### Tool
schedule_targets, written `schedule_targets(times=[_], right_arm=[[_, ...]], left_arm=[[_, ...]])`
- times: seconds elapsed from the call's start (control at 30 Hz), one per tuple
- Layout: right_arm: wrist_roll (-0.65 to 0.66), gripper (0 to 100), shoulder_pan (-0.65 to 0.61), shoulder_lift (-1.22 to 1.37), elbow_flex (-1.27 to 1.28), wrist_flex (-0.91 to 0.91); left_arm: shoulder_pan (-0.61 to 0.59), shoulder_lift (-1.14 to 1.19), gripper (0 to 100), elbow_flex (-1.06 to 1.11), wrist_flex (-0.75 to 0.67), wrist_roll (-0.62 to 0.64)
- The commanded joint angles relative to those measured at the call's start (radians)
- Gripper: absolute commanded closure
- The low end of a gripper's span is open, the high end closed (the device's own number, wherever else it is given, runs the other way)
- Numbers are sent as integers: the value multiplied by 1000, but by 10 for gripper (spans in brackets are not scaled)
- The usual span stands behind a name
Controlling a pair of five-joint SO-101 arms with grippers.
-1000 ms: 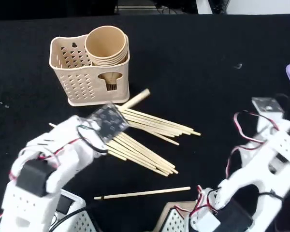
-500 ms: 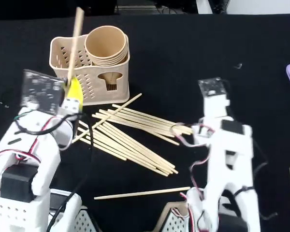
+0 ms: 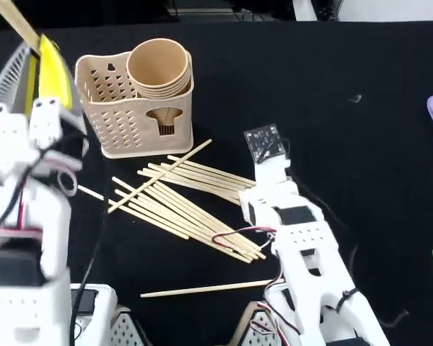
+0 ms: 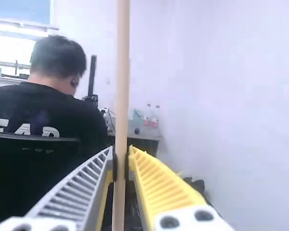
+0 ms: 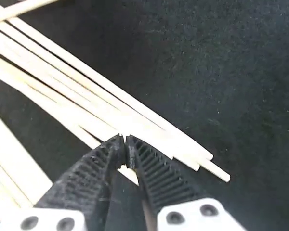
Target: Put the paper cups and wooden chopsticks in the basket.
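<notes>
On black table: loose chopsticks; white wall behind.

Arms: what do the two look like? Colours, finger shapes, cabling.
The left arm and right arm are white printed links with black servos and loose red and black wires. The left gripper has ridged fingers, one yellow, one pale grey. The right gripper has black ridged fingers; a small dark circuit board tops its wrist.

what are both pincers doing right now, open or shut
Left pincer: closed on a chopstick, raised off the table.
Right pincer: closed, tips down at the pile; whether it grips one cannot be told.
</notes>
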Motion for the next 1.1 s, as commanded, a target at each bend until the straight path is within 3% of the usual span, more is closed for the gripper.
schedule_targets(times=[0.0, 0.17, 0.43, 0.73, 1.07], right_arm=[[-8, 988, 29, -35, 18, -75], [-8, 987, 23, -35, 45, -84], [-8, 987, 23, -35, 47, -83], [-8, 987, 21, -35, 45, -81], [-8, 987, 21, -35, 45, -78]], left_arm=[[-19, 129, 970, -94, -127, 21], [-19, 408, 970, -216, -269, 29], [-22, 729, 970, -375, -272, 25], [-22, 689, 970, -285, -84, 25], [-39, 638, 866, -186, -63, 23]])
